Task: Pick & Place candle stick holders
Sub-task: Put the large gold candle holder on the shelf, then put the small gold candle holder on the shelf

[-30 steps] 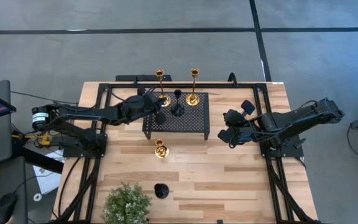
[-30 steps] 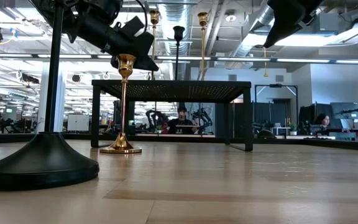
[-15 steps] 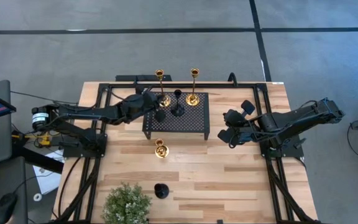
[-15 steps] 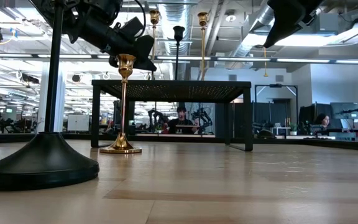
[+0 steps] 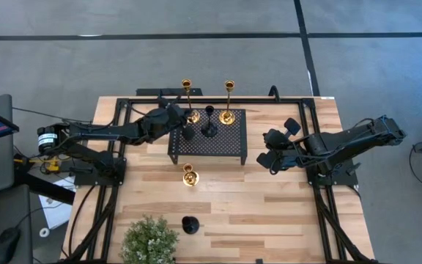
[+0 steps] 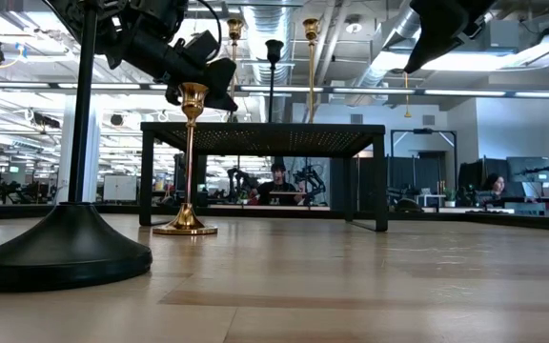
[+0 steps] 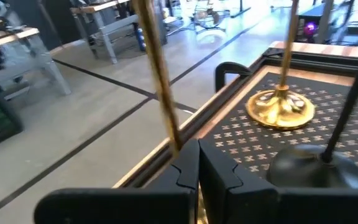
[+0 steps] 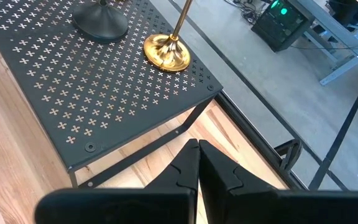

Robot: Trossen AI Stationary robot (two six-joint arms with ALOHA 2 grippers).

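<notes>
My left gripper (image 7: 197,155) is shut on a tall slim gold candle stick holder (image 5: 187,86) at the far left corner of the black perforated stand (image 5: 218,147). Its gold base (image 5: 193,117) shows beside the fingers; whether it rests on the stand I cannot tell. A second tall gold holder (image 5: 228,114) and a black holder (image 5: 209,129) stand by their round bases on the stand. A short gold holder (image 5: 189,174) and a black holder (image 5: 190,224) stand on the table. My right gripper (image 8: 197,155) hangs shut with nothing in it, right of the stand. My left gripper pinches the holder's thin gold stem (image 7: 174,138) between its two fingers, low on the stem. The fingers come level from the table's left and lie across the stem. The stem rises above the fingers, about upright; the gripper hides the base in the wrist view.
A green potted plant (image 5: 149,240) sits at the near left edge of the table. The stand's four legs (image 6: 147,176) leave a gap beneath its top. Bare wooden tabletop (image 5: 284,213) lies at the near right.
</notes>
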